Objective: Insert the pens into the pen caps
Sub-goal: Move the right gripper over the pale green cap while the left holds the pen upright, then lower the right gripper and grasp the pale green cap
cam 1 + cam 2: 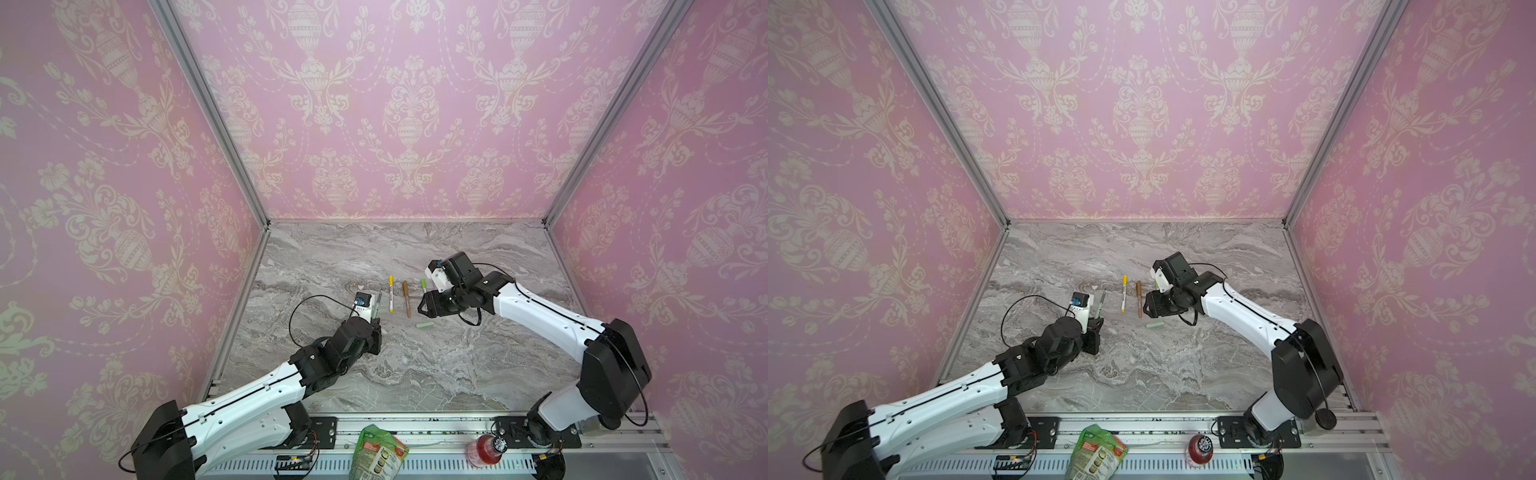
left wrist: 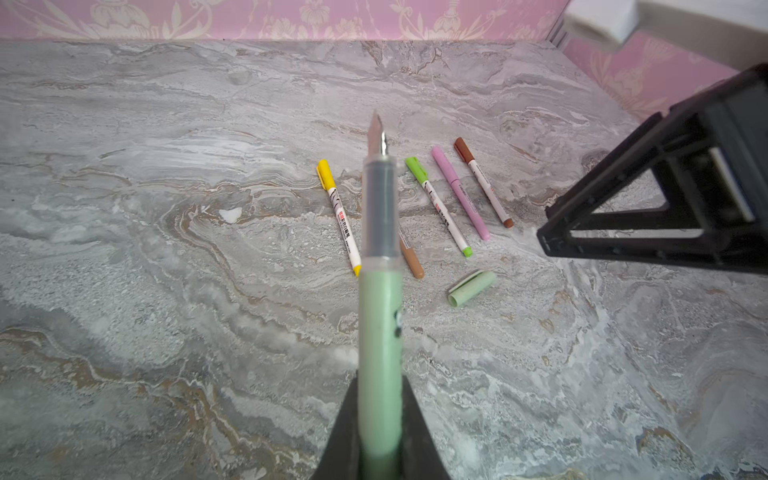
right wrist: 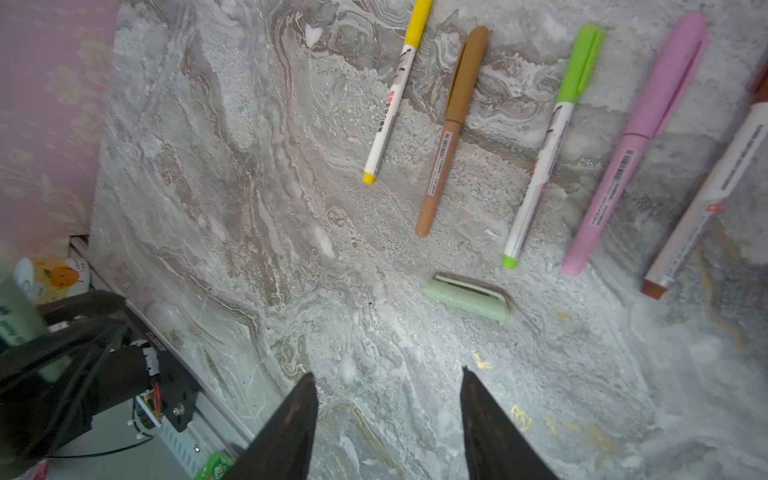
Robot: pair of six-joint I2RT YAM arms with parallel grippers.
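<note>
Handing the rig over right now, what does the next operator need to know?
Left hand: shut on the pale green pen, nib bare.
Right hand: open, empty, over the table near the pale green cap, which lies loose.
Done: yellow pen, tan pen, lime pen, pink pen, brown pen lie capped in a row.
Left: cap the pale green pen.

Marble table [image 1: 415,365] bears five capped pens [image 2: 438,212] and a pale green cap [image 2: 471,288]

Left arm [image 1: 249,399], right arm [image 1: 536,311]: white shells are alternating with black housings; black cables [image 1: 290,318] are looping at wrists; right gripper [image 3: 386,370] is showing black tapered fingers.
</note>
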